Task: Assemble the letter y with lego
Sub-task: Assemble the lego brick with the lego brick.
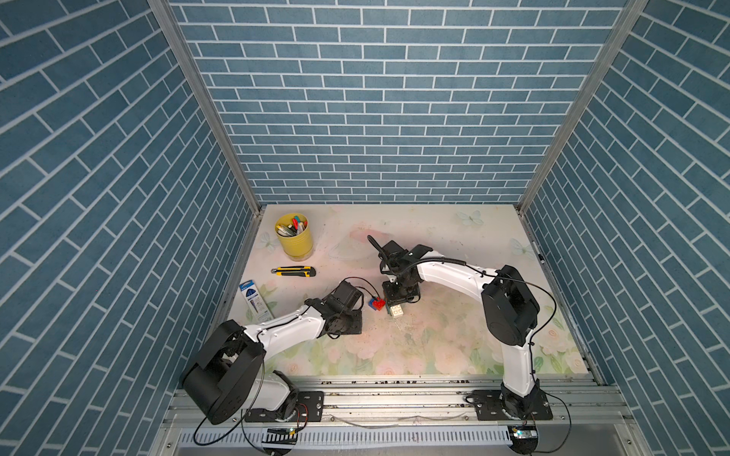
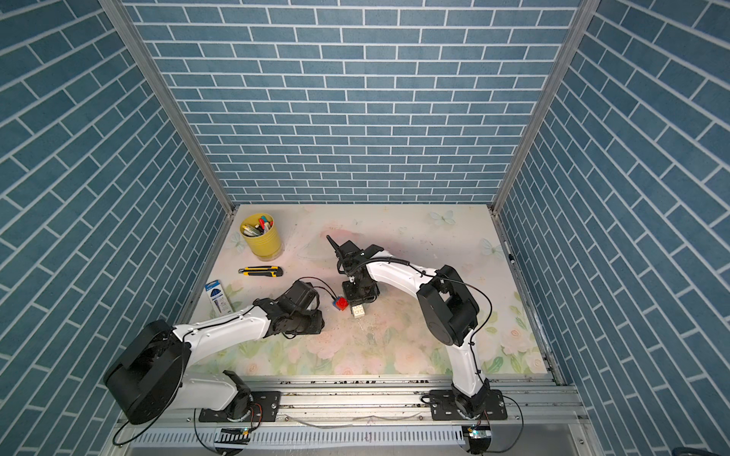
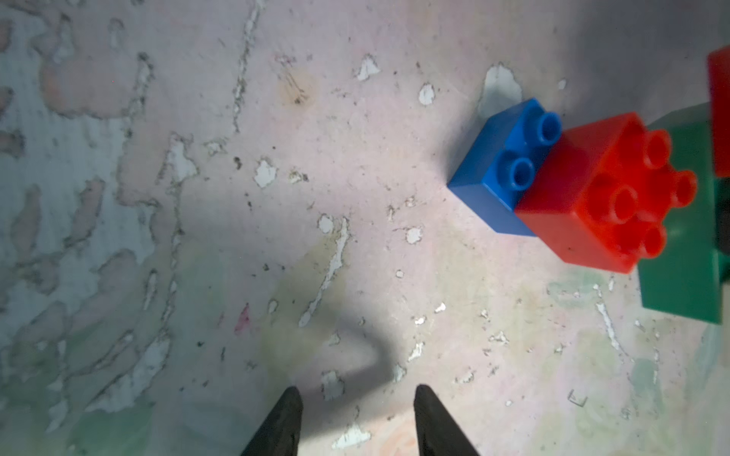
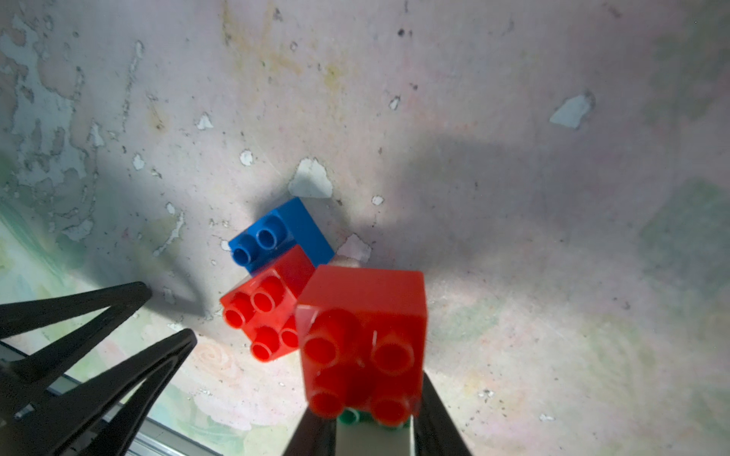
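Observation:
A lego cluster stands on the floral mat [image 1: 434, 347] at the middle. In the right wrist view my right gripper [image 4: 371, 418] is shut on the cluster's white brick [image 4: 373, 438]. A sliver of green and a red brick [image 4: 361, 339] sit on the white one. A second red brick [image 4: 260, 316] and a blue brick [image 4: 284, 233] adjoin it, stepped. In the left wrist view the blue brick [image 3: 501, 169], the red brick [image 3: 608, 193] and the green brick [image 3: 683, 244] lie to one side of my left gripper [image 3: 357, 391]. It is open, holds nothing, and is apart from them. The white brick [image 1: 396, 310] shows in both top views.
A yellow cup of pens [image 1: 294, 237] stands at the back left. A yellow-black utility knife [image 1: 294, 271] and a blue packet [image 1: 256, 300] lie near the left wall. Blue brick-pattern walls close three sides. A metal rail [image 1: 395, 398] runs along the front.

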{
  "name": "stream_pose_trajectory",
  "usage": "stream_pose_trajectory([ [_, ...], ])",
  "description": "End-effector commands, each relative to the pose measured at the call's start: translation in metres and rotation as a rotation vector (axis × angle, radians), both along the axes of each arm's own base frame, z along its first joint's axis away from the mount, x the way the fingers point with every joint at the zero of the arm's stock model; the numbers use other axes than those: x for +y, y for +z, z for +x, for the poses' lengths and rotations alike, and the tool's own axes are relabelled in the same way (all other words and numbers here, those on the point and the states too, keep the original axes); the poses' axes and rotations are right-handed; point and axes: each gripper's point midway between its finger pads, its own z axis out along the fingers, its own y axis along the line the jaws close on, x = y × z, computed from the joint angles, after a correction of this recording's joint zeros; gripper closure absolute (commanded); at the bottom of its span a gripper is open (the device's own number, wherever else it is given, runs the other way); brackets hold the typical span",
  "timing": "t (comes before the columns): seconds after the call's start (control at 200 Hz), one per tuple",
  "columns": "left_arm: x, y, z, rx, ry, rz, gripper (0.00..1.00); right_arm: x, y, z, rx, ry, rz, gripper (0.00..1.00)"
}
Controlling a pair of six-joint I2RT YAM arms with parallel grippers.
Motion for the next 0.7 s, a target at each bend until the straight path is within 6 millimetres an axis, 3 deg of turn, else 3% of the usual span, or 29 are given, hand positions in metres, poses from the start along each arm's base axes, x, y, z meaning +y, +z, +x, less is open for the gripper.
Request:
stream_pose_trajectory([
  [0.0,0.011,-0.007,-0.006,0.02,0.016,0.032,0.51,-0.016,-0.026,-0.015,0.056,-0.021,-0.123,0.76],
  [0.48,0.012,-0.009,-0.006,0.028,0.017,0.038,0.51,-0.011,-0.045,-0.032,0.12,-0.035,-0.13,0.76],
  [0.695,0.012,-0.009,-0.006,0.027,0.013,0.041,0.51,-0.02,-0.055,-0.033,0.111,-0.042,-0.185,0.76],
])
